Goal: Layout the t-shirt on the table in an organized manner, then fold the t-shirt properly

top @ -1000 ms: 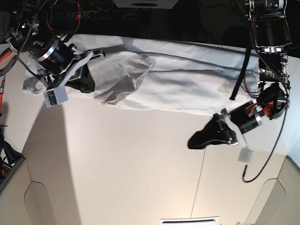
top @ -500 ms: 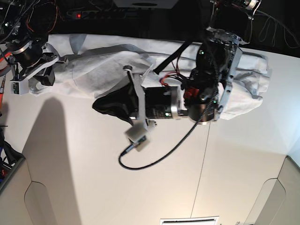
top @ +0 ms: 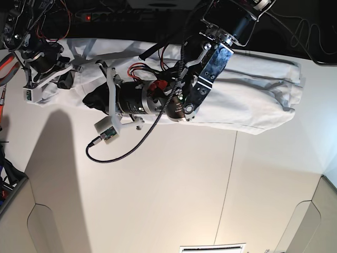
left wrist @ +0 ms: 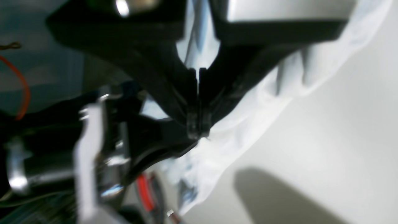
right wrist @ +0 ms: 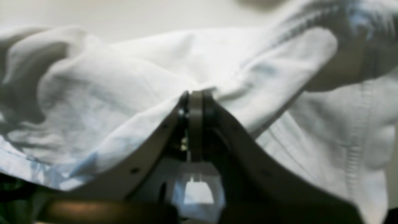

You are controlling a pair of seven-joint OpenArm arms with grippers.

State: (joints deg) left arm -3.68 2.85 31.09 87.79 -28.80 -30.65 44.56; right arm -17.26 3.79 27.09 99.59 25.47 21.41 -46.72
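The white t-shirt (top: 253, 100) lies crumpled in a long band along the far edge of the table (top: 158, 200). My right gripper (top: 67, 80) is at the shirt's left end, shut on a fold of it. In the right wrist view the t-shirt (right wrist: 124, 93) drapes over the closed tips of this gripper (right wrist: 195, 93). My left arm reaches across the shirt to the left. Its gripper (top: 90, 100) is shut, just beside the right gripper. In the left wrist view this gripper (left wrist: 198, 132) has its jaws pressed together against the t-shirt's edge (left wrist: 248, 124); no cloth shows between them.
A black cable loop (top: 116, 155) hangs from my left arm over the table. A thin dark seam (top: 229, 184) runs across the tabletop. Rounded cut-outs (top: 47, 226) mark the near edge. A power strip and cables (top: 105, 16) lie behind the shirt.
My left arm has swung from the table's right side across the shirt to its left end. My right gripper has moved further left and down.
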